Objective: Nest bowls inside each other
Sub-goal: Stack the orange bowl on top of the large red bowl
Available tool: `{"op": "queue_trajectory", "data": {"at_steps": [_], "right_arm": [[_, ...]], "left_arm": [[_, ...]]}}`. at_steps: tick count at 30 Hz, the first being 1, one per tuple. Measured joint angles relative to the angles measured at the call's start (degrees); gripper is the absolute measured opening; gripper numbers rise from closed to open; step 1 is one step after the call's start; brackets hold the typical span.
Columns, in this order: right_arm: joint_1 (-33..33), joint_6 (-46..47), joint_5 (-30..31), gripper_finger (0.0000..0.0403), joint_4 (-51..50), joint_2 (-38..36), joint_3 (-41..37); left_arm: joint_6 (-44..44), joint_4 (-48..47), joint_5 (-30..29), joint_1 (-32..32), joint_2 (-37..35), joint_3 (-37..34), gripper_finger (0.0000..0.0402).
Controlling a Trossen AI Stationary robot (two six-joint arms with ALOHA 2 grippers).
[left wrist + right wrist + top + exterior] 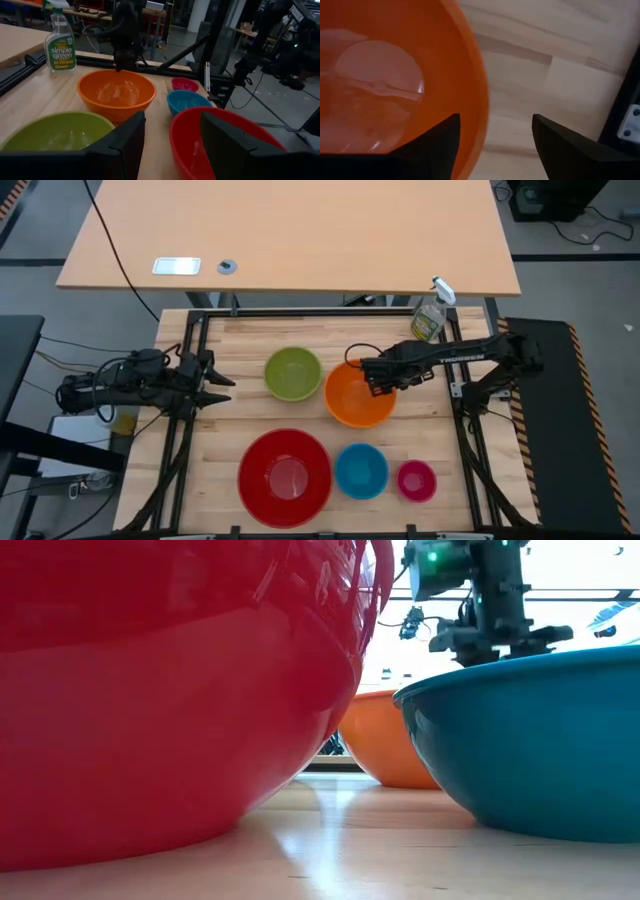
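Note:
Five bowls stand upright on their bases on the wooden table: lime green [293, 373] and orange [355, 405] farther back, red [285, 477], blue [361, 471] and pink [416, 480] along the near edge. My right gripper [381, 379] points down, open, over the orange bowl's far right rim [481, 107]. One finger is over the bowl's inside and the other over the table outside it. My left gripper [172, 145] waits open at the table's left edge, level, facing the bowls.
A spray bottle [430, 315] stands at the table's far right corner, behind the orange bowl. Black frame rails [470, 430] run along the table's left and right sides. Bare wood lies between the green bowl and the left gripper.

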Motion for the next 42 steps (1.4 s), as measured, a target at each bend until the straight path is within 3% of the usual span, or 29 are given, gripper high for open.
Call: {"op": "queue_trajectory", "data": {"at_steps": [6, 15, 19, 27, 42], "right_arm": [[-0.7, -0.9, 0.4, 0.0208, 3.0, 0.0, -3.5], [-0.7, -1.0, 0.6, 0.0085, 9.3, 0.0, -7.1], [-0.7, -0.9, 0.4, 0.005, 11.2, -0.3, -7.7], [-0.8, -1.2, 0.1, 0.0042, 11.3, -0.2, -7.5], [-0.8, -6.8, 4.0, 0.0021, 8.0, -5.8, 1.4]], "left_arm": [[0.0, 0.3, -0.1, 0.0, 0.0, 0.0, 0.0192], [-0.1, 2.2, 0.0, 0.0, 0.0, -0.1, 0.0192], [0.7, 7.1, 1.1, 0.0, 0.0, -1.8, 0.0192], [-0.1, 25.1, 1.6, 0.0, 0.1, -12.0, 0.0192], [-0.2, 25.8, 2.1, 0.0, 0.1, -11.1, 0.0192]]}}
